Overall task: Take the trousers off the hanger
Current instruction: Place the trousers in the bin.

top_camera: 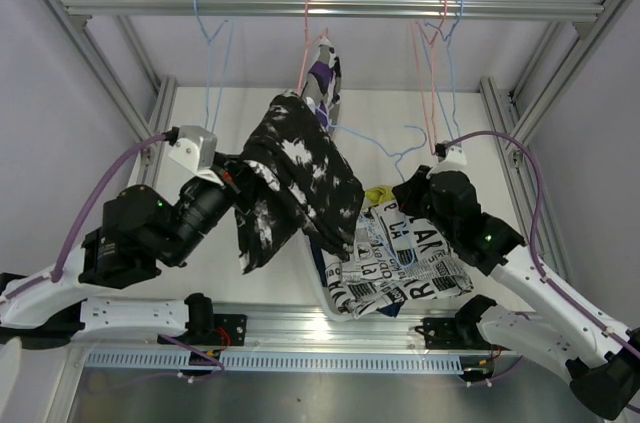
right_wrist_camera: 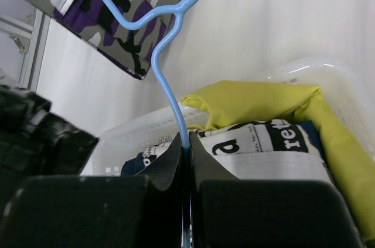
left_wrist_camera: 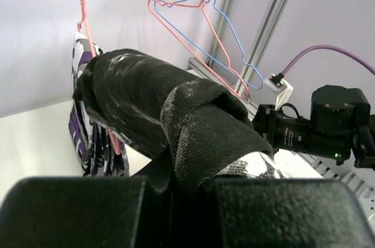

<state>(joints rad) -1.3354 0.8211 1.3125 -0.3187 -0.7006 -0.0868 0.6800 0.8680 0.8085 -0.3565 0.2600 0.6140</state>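
1. Five pairs of trousers: black-and-white splatter pair (top_camera: 295, 178), purple camouflage pair (top_camera: 325, 78), yellow pair (right_wrist_camera: 263, 104), newsprint-patterned pair (top_camera: 400, 263), navy pair (right_wrist_camera: 140, 163) (only a sliver shows).
2. Five wire hangers: three blue hangers (top_camera: 212, 53), two pink hangers (top_camera: 305, 38).
3. Two robot arms: left arm (top_camera: 150, 228), right arm (top_camera: 470, 223).
4. One white basket (right_wrist_camera: 126, 131).

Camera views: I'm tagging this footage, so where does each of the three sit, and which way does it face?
Top: above and behind the bases, facing down and forward at the rail; both arms show.
Left wrist: on the left arm, facing roughly level across the workspace; the left end effector, shut on splatter trousers, shows.
Right wrist: on the right arm, facing the bin; the right end effector, shut on a blue hanger, shows.
Shared: purple trousers appear in all three.
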